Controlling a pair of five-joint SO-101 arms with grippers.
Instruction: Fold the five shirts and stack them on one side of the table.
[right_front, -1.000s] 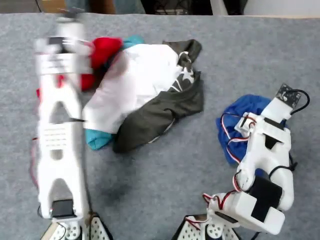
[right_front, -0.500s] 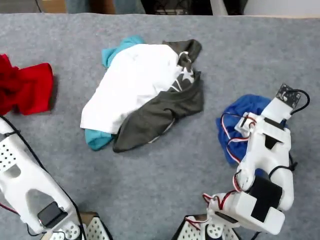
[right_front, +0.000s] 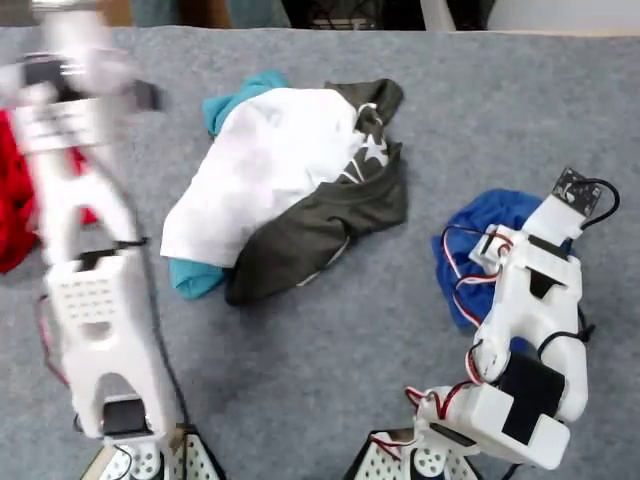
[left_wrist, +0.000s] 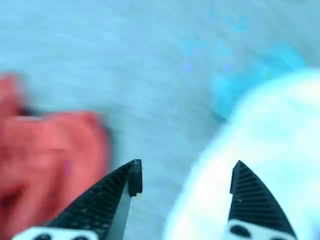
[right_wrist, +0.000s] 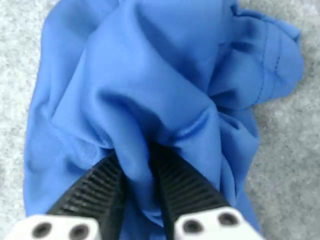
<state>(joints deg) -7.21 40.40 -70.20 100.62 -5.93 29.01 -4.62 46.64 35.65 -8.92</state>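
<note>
The right gripper (right_wrist: 148, 155) pinched the blue shirt (right_wrist: 150, 75) at four o'clock. The left gripper (left_wrist: 187, 170) gaped empty between the red shirt (left_wrist: 45, 150), at nine, and the white shirt (left_wrist: 270, 125); grabbing a hem seemed wisest.

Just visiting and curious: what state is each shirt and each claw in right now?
red shirt: crumpled.
white shirt: unfolded.
teal shirt: crumpled, under white shirt.
dark grey shirt: crumpled.
blue shirt: bunched, gripped.
left gripper: open, empty.
right gripper: shut on blue shirt.
</note>
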